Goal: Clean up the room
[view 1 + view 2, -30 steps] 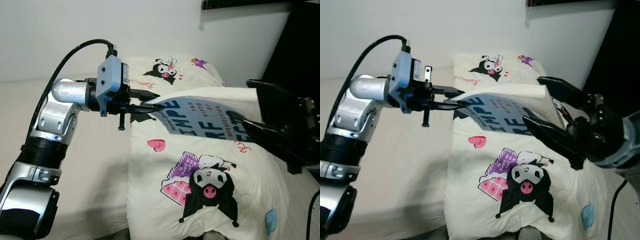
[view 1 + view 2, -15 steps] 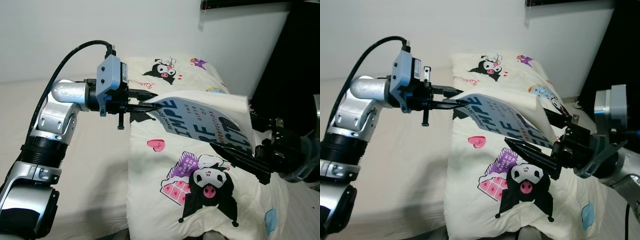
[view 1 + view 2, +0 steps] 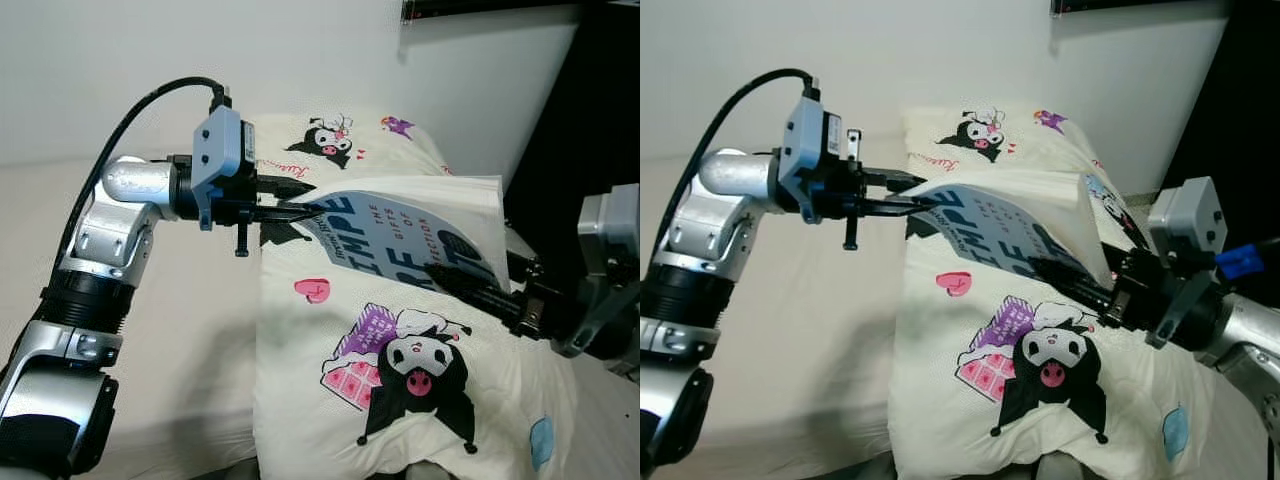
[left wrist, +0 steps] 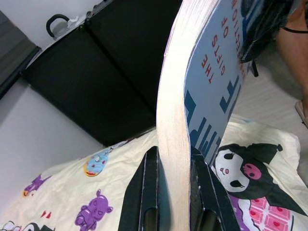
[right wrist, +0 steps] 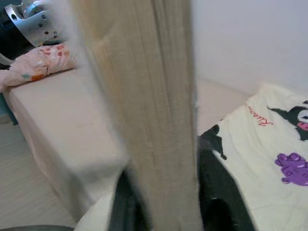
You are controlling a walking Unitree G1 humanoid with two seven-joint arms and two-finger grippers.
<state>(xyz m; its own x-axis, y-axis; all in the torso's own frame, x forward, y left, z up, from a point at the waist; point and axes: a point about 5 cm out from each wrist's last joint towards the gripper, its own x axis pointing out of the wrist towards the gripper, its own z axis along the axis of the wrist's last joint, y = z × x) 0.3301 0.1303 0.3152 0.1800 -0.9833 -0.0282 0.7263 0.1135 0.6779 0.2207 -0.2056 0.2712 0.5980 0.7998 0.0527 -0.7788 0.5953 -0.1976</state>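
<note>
I see the left tool (image 3: 290, 206) clamped on one corner of a paperback book (image 3: 405, 232), with both fingers (image 4: 144, 192) pressed against the page block. The right tool (image 3: 1070, 278) grips the opposite edge of the book, its fingers closed on the cover and pages. The book hangs between both tools, raised above the cartoon-print pillow (image 3: 400, 400), blue lettered cover facing upward. The pillow lies on the bed (image 3: 190, 330) beside the white wall (image 3: 150, 60).
</note>
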